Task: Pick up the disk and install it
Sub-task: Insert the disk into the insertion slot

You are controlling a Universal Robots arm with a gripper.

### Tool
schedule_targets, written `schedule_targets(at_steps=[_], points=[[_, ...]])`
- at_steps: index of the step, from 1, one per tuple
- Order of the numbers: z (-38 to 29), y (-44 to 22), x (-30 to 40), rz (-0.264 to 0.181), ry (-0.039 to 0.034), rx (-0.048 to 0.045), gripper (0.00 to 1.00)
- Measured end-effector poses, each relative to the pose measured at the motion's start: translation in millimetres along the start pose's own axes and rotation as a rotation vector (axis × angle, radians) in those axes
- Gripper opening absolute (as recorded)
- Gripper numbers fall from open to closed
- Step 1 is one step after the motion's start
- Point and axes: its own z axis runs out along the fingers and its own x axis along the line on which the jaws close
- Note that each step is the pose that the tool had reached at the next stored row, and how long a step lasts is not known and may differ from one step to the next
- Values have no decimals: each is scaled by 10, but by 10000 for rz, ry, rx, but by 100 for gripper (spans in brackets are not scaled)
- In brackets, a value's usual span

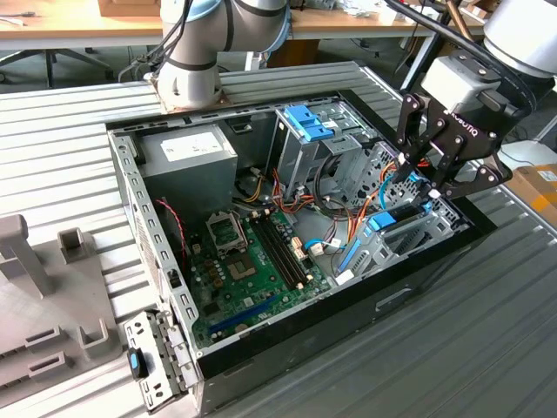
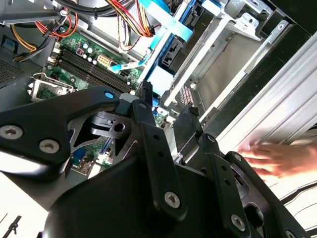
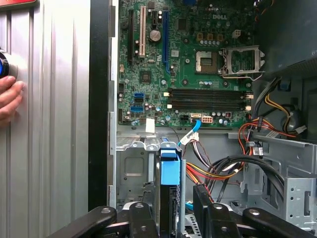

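Though edge-on, disk (image 3: 170, 179) blue-railed.

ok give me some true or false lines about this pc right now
1. The case is open with the motherboard showing. True.
2. The gripper is over the power supply. False: it is at the drive bay, at the exterior view's right end.
3. A hand rests on the ribbed surface beside the case. True.
4. The CPU socket carries a heatsink. False: it is bare.
5. The disk lies outside the case. False: it stands on edge in the bay, by the gripper.
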Motion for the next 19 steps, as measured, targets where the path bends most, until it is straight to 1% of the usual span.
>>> schedule_targets(at_steps=[7,9,11,12,16,19], points=[[0,-1,0,-1,-2,0,43],[1,-1,0,-1,-3,0,29],[0,-1,0,-1,-3,0,29],[1,-8,-9,-52,-2,-2,29],[5,-21,-36,-533,4,-22,29],[7,-70,-74,-690,5,-30,29]])
